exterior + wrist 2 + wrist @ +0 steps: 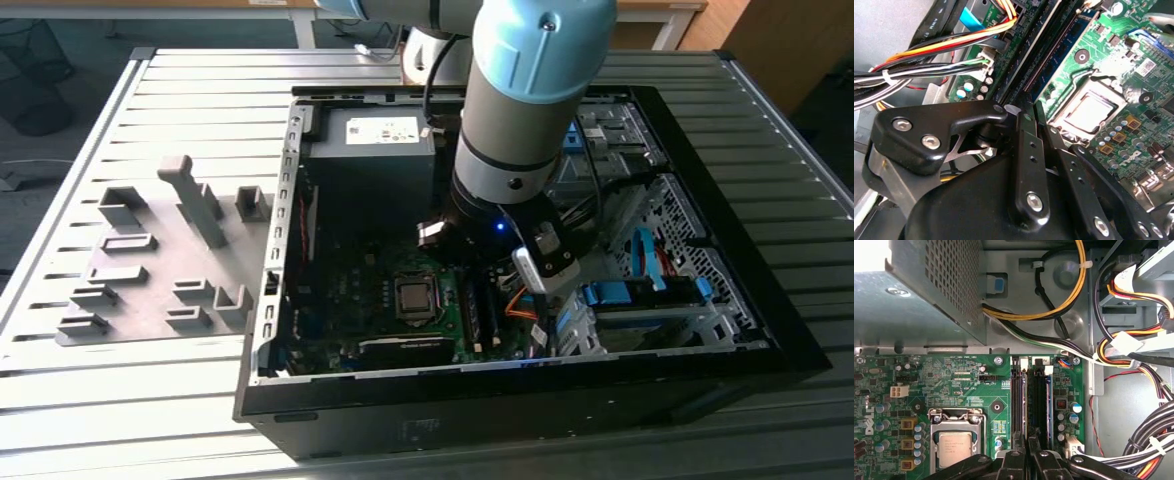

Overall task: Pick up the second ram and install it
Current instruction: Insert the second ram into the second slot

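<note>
My claw [1028, 452] pinches shut on the second ram [1040, 405] over its slot; best pressed down evenly, kept square.

one case [747, 352] — one processor [956, 449]

From the exterior view you look down at an angle on the open computer case [534, 250] from beyond its front edge. Both wrist views sit close above the motherboard [959, 390], sharing the processor socket [956, 445] [1089, 112] and the memory slots [1031, 400] [1046, 55] beside it.
</note>
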Robot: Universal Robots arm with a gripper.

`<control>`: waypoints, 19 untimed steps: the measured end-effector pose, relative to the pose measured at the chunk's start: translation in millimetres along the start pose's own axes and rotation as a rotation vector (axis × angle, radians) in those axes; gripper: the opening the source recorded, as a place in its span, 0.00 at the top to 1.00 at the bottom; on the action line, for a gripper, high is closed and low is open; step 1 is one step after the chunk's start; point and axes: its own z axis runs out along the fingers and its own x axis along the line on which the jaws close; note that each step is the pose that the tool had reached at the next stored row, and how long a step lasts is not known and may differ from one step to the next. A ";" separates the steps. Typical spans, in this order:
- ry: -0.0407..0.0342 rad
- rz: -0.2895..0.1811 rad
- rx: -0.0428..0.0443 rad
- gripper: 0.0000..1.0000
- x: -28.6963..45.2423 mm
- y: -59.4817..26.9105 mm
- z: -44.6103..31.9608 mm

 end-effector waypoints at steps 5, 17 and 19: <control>0.0000 0.000 0.0000 0.79 0.0 0.0 0.1; 0.0011 0.000 0.0002 0.79 0.3 1.0 -17.3; 0.0013 0.000 -0.0002 0.79 0.3 1.1 -18.2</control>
